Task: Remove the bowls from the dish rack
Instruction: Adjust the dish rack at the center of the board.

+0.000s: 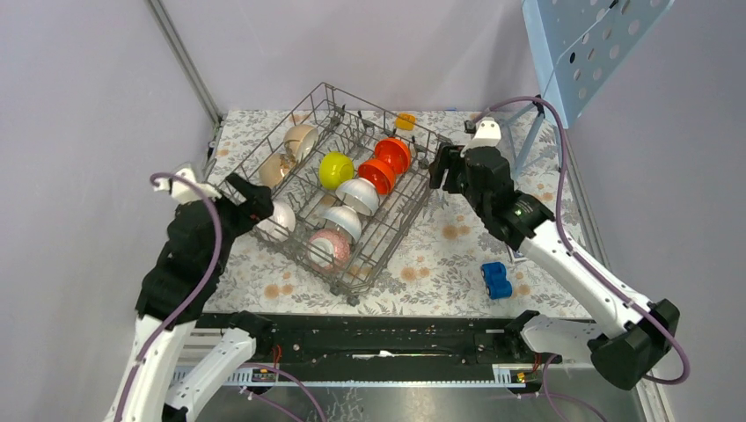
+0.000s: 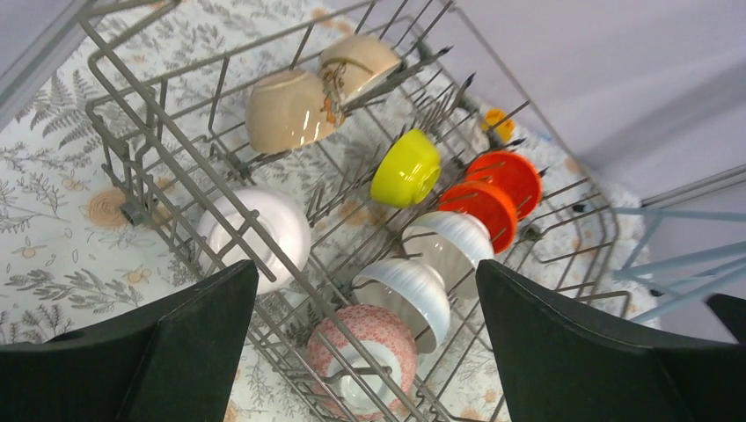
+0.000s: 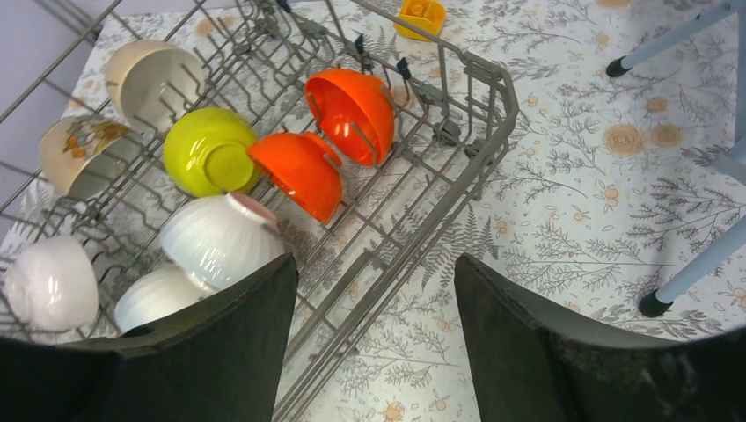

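Note:
The grey wire dish rack point(image 1: 398, 230) sits slantwise on the floral cloth. In it are two beige bowls point(image 1: 301, 138), a yellow-green bowl point(image 1: 336, 169), two orange-red bowls point(image 1: 393, 154), two ribbed white bowls point(image 1: 359, 195), a plain white bowl point(image 1: 280, 220) and a pink-speckled bowl point(image 1: 327, 249). My left gripper point(image 1: 246, 200) hovers open above the rack's left side, near the plain white bowl, holding nothing. My right gripper point(image 1: 447, 167) is open and empty above the rack's right rim point(image 3: 493, 114), near the orange-red bowls point(image 3: 352, 110).
A blue toy car point(image 1: 497, 280) lies on the cloth right of the rack. A small yellow object point(image 1: 405, 120) sits behind the rack. A blue perforated panel point(image 1: 581, 44) on thin legs point(image 3: 695, 264) stands at the back right. Walls close in on both sides.

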`<state>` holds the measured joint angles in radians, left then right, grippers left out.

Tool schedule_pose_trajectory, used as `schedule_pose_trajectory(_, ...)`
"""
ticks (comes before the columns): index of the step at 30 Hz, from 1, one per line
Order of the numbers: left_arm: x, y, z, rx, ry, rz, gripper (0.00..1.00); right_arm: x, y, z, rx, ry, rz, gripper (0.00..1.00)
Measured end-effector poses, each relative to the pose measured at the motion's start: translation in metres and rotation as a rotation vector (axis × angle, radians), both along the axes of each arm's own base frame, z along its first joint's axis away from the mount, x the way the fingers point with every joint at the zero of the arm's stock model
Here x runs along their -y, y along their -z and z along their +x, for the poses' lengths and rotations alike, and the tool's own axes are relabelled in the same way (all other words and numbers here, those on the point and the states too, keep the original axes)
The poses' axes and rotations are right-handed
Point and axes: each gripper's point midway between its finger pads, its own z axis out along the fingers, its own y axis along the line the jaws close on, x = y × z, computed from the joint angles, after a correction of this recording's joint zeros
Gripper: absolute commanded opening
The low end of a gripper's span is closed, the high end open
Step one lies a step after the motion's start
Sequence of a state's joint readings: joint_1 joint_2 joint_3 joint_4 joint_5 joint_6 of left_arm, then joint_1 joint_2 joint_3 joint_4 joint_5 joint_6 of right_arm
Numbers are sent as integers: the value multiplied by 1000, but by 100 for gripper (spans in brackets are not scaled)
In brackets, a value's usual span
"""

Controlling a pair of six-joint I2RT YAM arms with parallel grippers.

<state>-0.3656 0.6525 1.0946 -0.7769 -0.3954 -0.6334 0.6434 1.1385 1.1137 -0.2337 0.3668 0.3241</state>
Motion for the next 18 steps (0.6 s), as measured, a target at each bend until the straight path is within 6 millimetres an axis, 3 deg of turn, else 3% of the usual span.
schedule_pose_trajectory(3,-5,-11,-14,63,0,-28,99,0,13,14,-33,15,16,71)
schedule_pose_trajectory(6,-6,-11,-22,92,5,-54,99,-13,31,25,-65,-10,33,73)
schedule_pose_trajectory(13,14,41,-17,-34,66,-88,99,-33,67,34,-147,-51,36,69)
schedule_pose_trajectory(18,25,64,-16,-89,97,-128,99,-38,76,34,-179,-53,50,64)
